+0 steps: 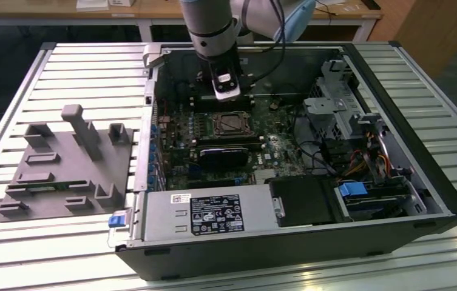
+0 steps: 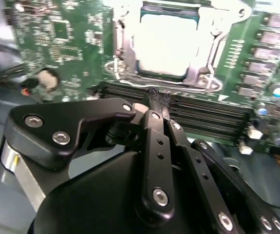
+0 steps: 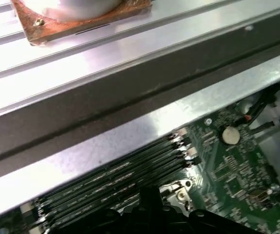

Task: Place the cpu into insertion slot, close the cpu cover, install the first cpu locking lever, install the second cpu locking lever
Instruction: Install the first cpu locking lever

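One pale chip sits in its socket, with the pincer closed just beside it.
The cpu (image 2: 163,43), a flat square with a bright silvery-beige top, lies in the insertion slot (image 1: 230,124) on the green motherboard (image 2: 66,44), near the middle of the open computer case (image 1: 422,200). The cpu cover (image 2: 204,75), a thin silvery frame, lies down around it, and the chip shows through its window. The gripper (image 2: 155,97) hangs over the black memory slots (image 2: 213,117) on the socket's far side, fingers pressed together on nothing. A grey fixture tray (image 1: 66,163) sits outside the case at the exterior view's left.
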Robot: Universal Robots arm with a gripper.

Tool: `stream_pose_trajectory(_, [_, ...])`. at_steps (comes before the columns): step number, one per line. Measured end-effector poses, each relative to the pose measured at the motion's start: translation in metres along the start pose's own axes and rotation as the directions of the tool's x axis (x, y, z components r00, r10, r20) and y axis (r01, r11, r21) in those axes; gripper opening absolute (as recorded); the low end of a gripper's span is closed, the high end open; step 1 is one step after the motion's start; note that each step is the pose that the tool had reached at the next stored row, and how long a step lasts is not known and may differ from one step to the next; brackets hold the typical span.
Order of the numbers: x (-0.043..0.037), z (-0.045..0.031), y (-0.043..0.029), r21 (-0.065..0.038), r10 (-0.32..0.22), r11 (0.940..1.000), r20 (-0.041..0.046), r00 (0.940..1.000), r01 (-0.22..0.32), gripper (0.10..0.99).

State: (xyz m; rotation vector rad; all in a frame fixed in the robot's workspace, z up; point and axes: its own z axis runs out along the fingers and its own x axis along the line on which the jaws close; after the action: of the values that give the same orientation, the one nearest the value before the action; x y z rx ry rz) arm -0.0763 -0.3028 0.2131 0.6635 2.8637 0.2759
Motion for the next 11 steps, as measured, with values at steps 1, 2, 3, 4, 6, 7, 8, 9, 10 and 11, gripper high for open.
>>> stream_pose_trajectory(1, [-0.0008, 0.0003, 0.0004, 0.008, 0.002, 1.0, -0.0137, 0.9999, -0.002, 0.106])
stream_pose_trajectory(2, [-0.0017, 0.0005, 0.0008, 0.017, 0.004, 0.9999, -0.0275, 0.9996, -0.004, 0.106])
stream_pose_trajectory(3, [-0.0025, 0.0008, 0.0012, 0.025, 0.006, 0.9997, -0.0406, 0.9992, -0.005, 0.106])
stream_pose_trajectory(4, [-0.0035, 0.001, 0.0016, 0.034, 0.009, 0.9994, -0.0539, 0.9985, -0.007, 0.106])
stream_pose_trajectory(6, [-0.0052, 0.0016, 0.0024, 0.051, 0.013, 0.9987, -0.0793, 0.9968, -0.009, 0.106])
stream_pose_trajectory(7, [-0.0058, 0.0018, 0.0027, 0.059, 0.015, 0.9982, -0.0896, 0.9959, -0.01, 0.106])
stream_pose_trajectory(8, [-0.006, 0.0019, 0.0028, 0.062, 0.015, 0.998, -0.0922, 0.9956, -0.01, 0.106])
stream_pose_trajectory(9, [-0.006, 0.0019, 0.0028, 0.062, 0.016, 0.998, -0.0922, 0.9956, -0.01, 0.106])
stream_pose_trajectory(10, [-0.006, 0.0019, 0.0028, 0.062, 0.016, 0.998, -0.0922, 0.9956, -0.01, 0.106])
stream_pose_trajectory(11, [-0.006, 0.0019, 0.0028, 0.062, 0.016, 0.998, -0.0922, 0.9956, -0.01, 0.106])
